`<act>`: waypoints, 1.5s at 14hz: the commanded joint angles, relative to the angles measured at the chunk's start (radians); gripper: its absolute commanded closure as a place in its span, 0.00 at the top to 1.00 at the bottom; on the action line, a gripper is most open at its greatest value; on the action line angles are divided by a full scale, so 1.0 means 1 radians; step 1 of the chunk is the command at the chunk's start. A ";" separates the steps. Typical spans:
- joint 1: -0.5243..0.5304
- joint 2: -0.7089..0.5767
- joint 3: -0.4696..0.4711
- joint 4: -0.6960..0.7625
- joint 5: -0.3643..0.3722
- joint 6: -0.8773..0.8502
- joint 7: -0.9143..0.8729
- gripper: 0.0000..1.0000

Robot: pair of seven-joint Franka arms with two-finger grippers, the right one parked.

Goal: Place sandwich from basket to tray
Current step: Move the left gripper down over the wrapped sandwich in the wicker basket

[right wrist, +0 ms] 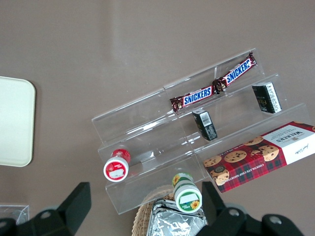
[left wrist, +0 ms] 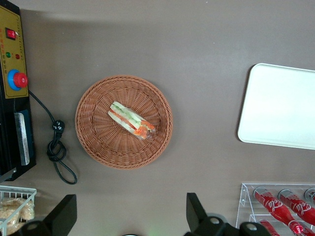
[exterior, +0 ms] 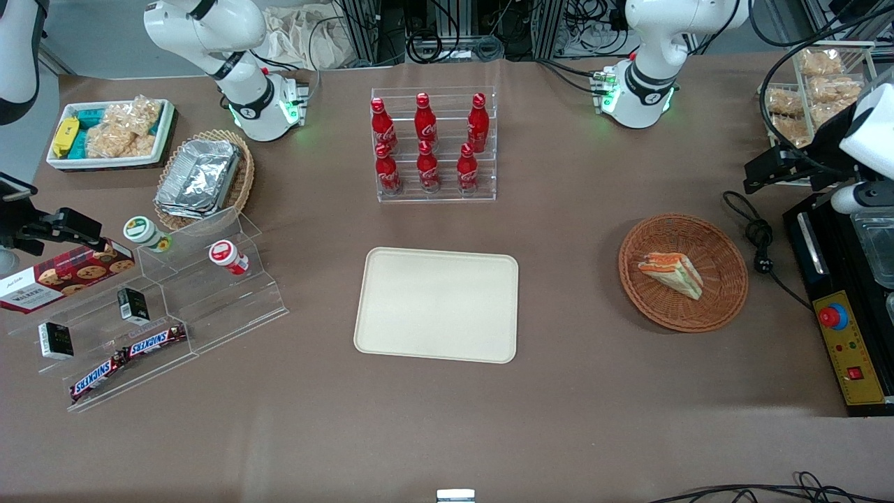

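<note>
Front view: the sandwich (exterior: 672, 273) lies in the basket (exterior: 719, 297) toward the working arm's end of the counter, about midway between its edges. The tray (exterior: 437, 304) sits bare at the counter's middle, well apart from the basket, nearer the camera than the cola bottle rack (exterior: 434, 145).

Left wrist view: the gripper (left wrist: 129, 216) hangs high above the counter, its fingers (left wrist: 63, 214) spread wide and holding nothing. The sandwich (left wrist: 131, 120) rests in the basket (left wrist: 98, 142), with the tray (left wrist: 280, 105) off to one side.

Right wrist view: one end of the tray and the clear stepped display (right wrist: 197, 147).
</note>
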 commanded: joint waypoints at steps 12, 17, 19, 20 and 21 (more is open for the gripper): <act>-0.007 0.014 0.014 -0.249 0.025 0.116 -0.552 0.99; -0.005 0.013 0.016 -0.567 0.033 0.490 -0.684 0.99; -0.005 0.019 0.016 -0.708 0.062 0.672 -0.731 0.99; -0.005 0.027 0.018 -0.760 0.067 0.754 -0.745 0.99; -0.004 0.054 0.019 -0.775 0.067 0.794 -0.763 0.99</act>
